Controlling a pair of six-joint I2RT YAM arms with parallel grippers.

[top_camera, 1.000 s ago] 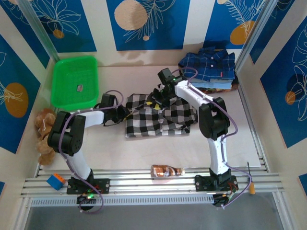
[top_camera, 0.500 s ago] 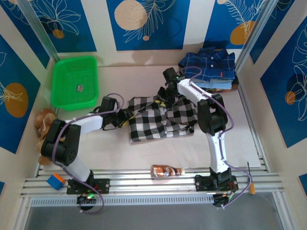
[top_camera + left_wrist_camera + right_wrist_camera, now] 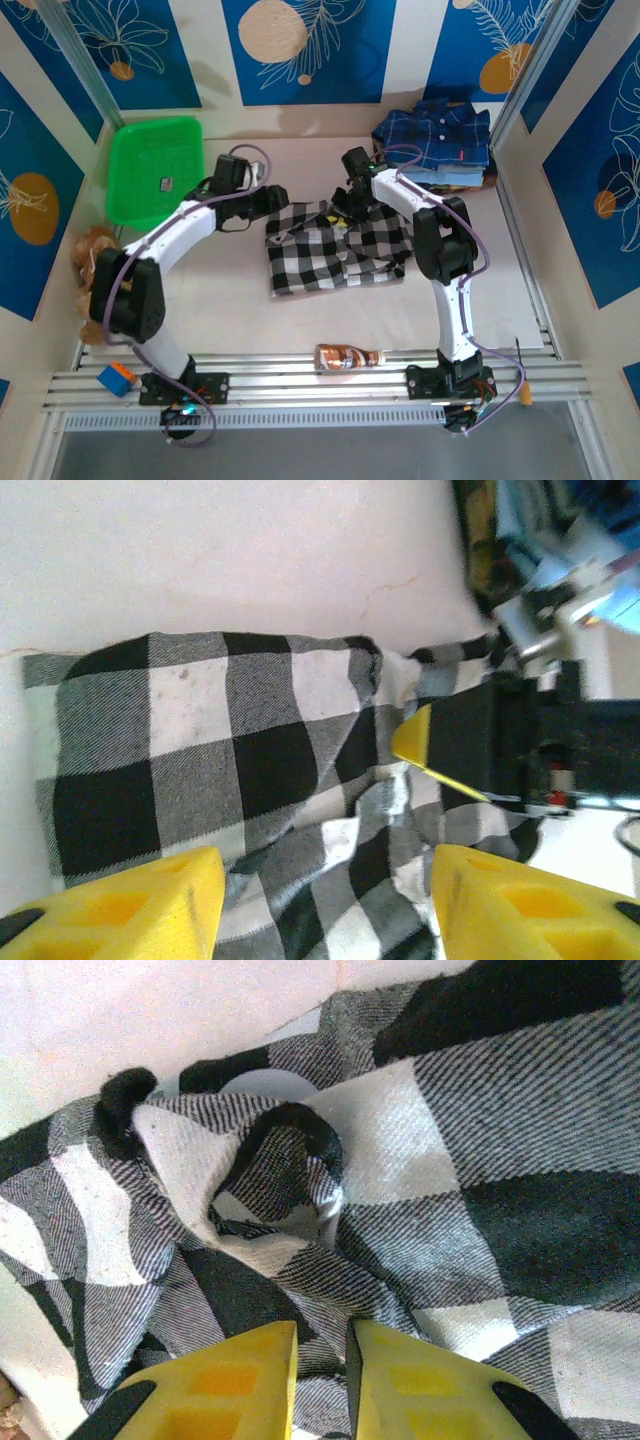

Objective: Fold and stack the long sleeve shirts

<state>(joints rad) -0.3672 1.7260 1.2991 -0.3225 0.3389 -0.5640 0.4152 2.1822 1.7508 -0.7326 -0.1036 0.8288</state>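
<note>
The checked shirt [image 3: 335, 250], black and white, lies partly folded in the middle of the worktop [image 3: 300, 320]. Its near part is fairly flat and its far edge is bunched into loose folds. In the right wrist view the cloth [image 3: 480, 1140] curls into a small loop just ahead of the yellow fingers [image 3: 420, 1380]. The right jaws are drawn almost together, with only a thin slit between them, and they nip a ridge of that rumpled fabric at the shirt's far edge. The left wrist view shows the same yellow tip [image 3: 420, 742] pressed down on the cloth.

The left jaws stand wide open and hold nothing. They hang over the shirt's far left corner, with checked fabric [image 3: 200, 730] showing in the gap between the two yellow fingers [image 3: 150, 895]. Seen from above, the left arm reaches in from the left and the right arm from the right. Their ends are near one another along the shirt's far edge but do not touch.

The folded plaid shirts [image 3: 435, 140] sit stacked in the far right corner, clear of the checked shirt. The top one is navy blue, with lighter blue layers beneath it.

A green basket [image 3: 155, 170] rests at the far left with a small grey thing inside. A brown plush toy [image 3: 90, 270] sits against the left wall. A brown bottle [image 3: 350, 356] lies on its side at the near edge between the arm bases. A blue and orange block [image 3: 115, 378] sits beside the left base.
</note>
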